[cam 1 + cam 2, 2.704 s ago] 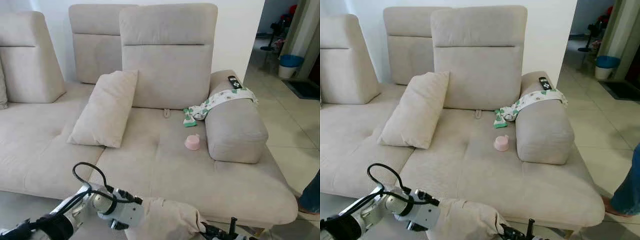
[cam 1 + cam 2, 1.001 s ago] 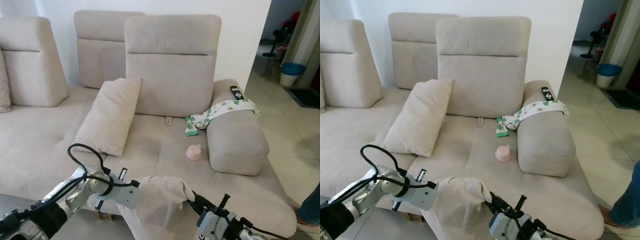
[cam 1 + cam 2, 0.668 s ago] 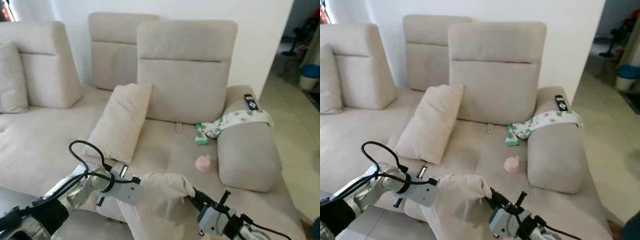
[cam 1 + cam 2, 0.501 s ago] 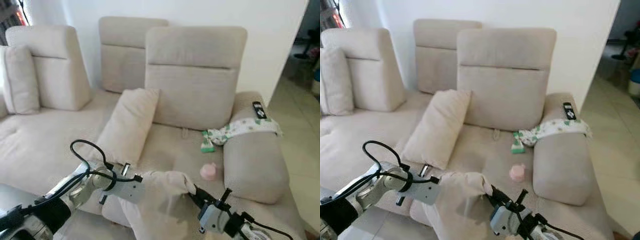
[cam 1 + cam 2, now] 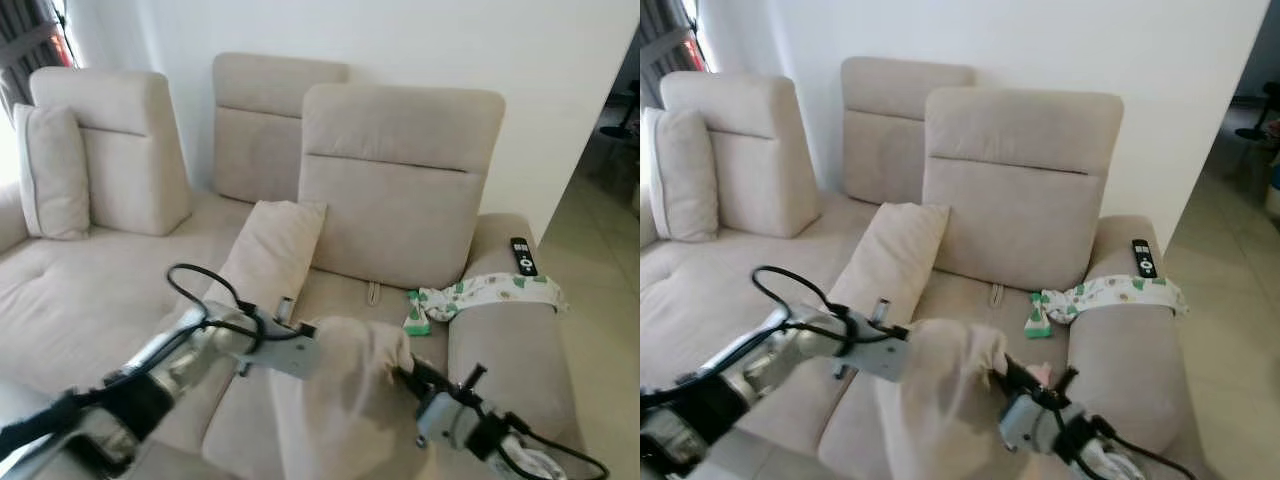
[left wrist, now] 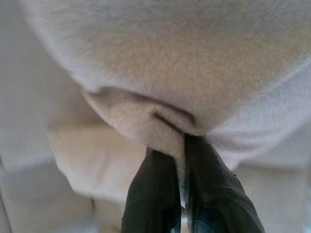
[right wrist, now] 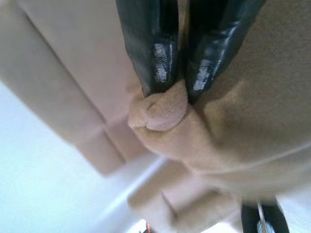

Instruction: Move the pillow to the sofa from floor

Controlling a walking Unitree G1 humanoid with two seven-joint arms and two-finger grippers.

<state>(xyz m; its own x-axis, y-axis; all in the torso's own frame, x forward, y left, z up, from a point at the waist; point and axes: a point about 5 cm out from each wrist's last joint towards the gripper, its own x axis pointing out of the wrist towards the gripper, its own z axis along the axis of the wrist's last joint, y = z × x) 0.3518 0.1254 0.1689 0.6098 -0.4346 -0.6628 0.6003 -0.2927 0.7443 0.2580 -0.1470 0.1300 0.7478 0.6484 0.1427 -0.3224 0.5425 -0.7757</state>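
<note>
I hold a beige pillow [image 5: 345, 400] in the air in front of the beige sofa [image 5: 400, 200], over its seat's front edge. My left gripper [image 5: 318, 352] is shut on the pillow's left top corner; in the left wrist view its fingers [image 6: 160, 194] pinch a fold of the pillow [image 6: 175, 73]. My right gripper [image 5: 408, 372] is shut on the right top corner, and its fingers [image 7: 160, 53] clamp a bunched tip of the pillow [image 7: 163, 110]. The pillow hangs down between both arms and hides part of the seat.
A second beige pillow [image 5: 268, 255] leans on the seat against the backrest. A patterned cloth [image 5: 480, 293] and a black remote [image 5: 522, 256] lie on the right armrest [image 5: 510, 350]. Another cushion [image 5: 55, 170] stands at the far left. Tiled floor [image 5: 610, 330] lies on the right.
The camera has risen and turned left, so the sofa sits lower and more of its left end shows. Both grippers have carried the pillow higher and closer to the seat.
</note>
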